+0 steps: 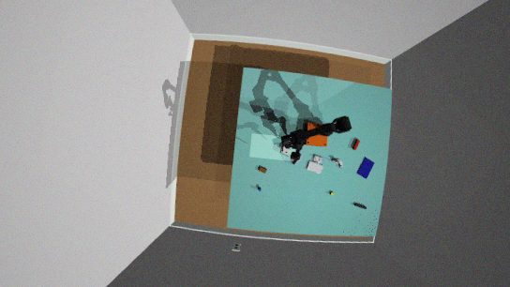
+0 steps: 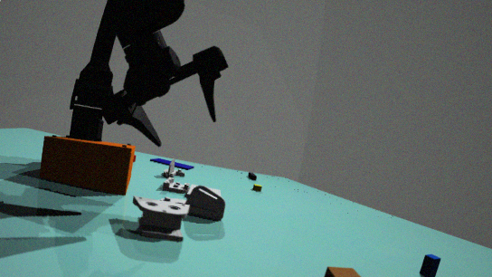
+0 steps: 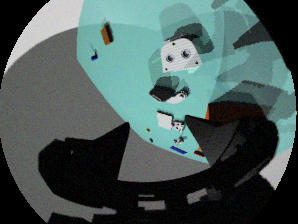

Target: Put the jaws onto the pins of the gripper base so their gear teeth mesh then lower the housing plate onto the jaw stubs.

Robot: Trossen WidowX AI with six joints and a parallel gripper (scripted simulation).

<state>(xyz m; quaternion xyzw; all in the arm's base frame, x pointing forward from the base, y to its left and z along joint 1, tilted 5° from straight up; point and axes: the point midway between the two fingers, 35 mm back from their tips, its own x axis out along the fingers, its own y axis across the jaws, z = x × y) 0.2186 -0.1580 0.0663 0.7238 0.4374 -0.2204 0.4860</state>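
Observation:
The white gripper base [image 2: 160, 222] [image 3: 181, 56] stands on the table, with two round dark-ringed spots on its top; I cannot tell pins from holes. A dark rounded piece [image 2: 205, 204] [image 3: 162, 93] with a pale part lies beside it. A white rectangular plate [image 1: 315, 167] [image 3: 164, 120], perhaps the housing plate, lies beside a small white part [image 1: 318, 158] [image 2: 175, 186] [image 3: 178, 126]. Another small pale part [image 1: 337, 162] [image 2: 172, 172] [image 3: 179, 141] lies farther off. I cannot tell which parts are the jaws. My gripper [image 2: 187, 133] [image 3: 157, 121] is open and empty, high above the table.
An orange block [image 1: 317, 138] [image 2: 86, 165] stands by the arm's base. A blue slab [image 1: 366, 167] [image 2: 169, 162] and a red block [image 1: 356, 143] lie beyond. A brown block [image 1: 262, 169] [image 3: 106, 34], a small blue block [image 2: 430, 265] and a yellow piece [image 1: 331, 193] [image 2: 257, 187] lie apart.

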